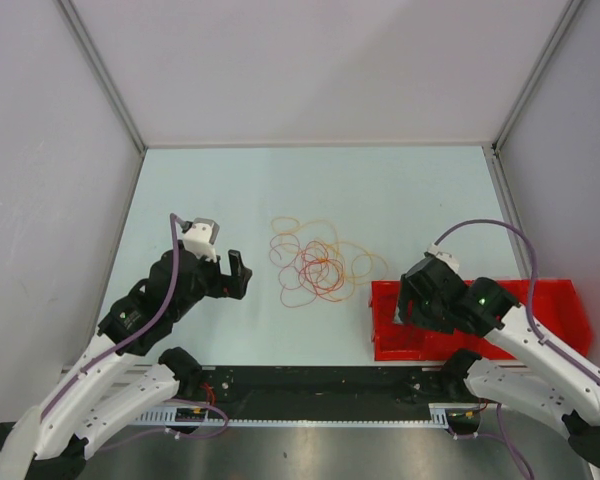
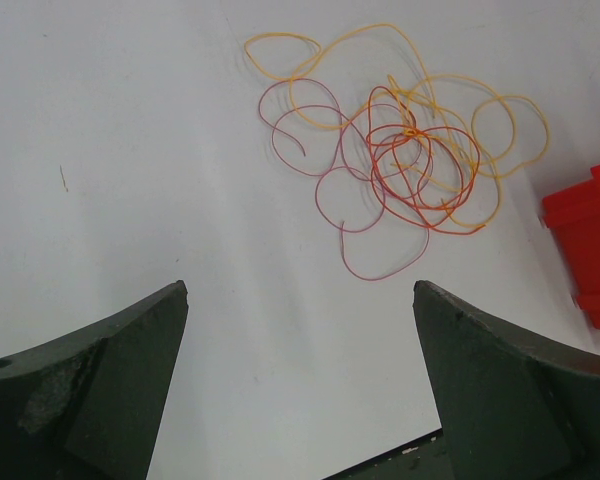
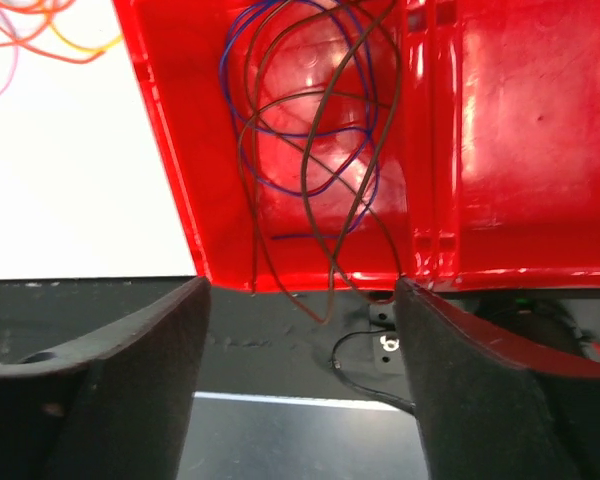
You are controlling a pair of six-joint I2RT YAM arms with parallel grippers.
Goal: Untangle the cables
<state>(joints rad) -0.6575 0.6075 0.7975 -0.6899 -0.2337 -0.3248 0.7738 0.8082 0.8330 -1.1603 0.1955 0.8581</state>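
Note:
The cables (image 1: 320,268) lie in one loose tangle of purple-grey, red, orange and yellow loops on the table's middle. The left wrist view shows the tangle (image 2: 412,135) ahead and to the right. My left gripper (image 1: 238,275) (image 2: 300,290) is open and empty, just left of the tangle, above bare table. My right gripper (image 1: 405,305) (image 3: 300,285) is open and empty over the left end of a red bin (image 1: 555,310) (image 3: 520,130). Thin blue and brown wires (image 3: 325,180) lie in that bin, and the brown ends hang over its near rim.
White walls enclose the table on the left, back and right. A black rail (image 1: 310,385) with the arm bases runs along the near edge. The red bin's corner (image 2: 585,230) lies right of the tangle.

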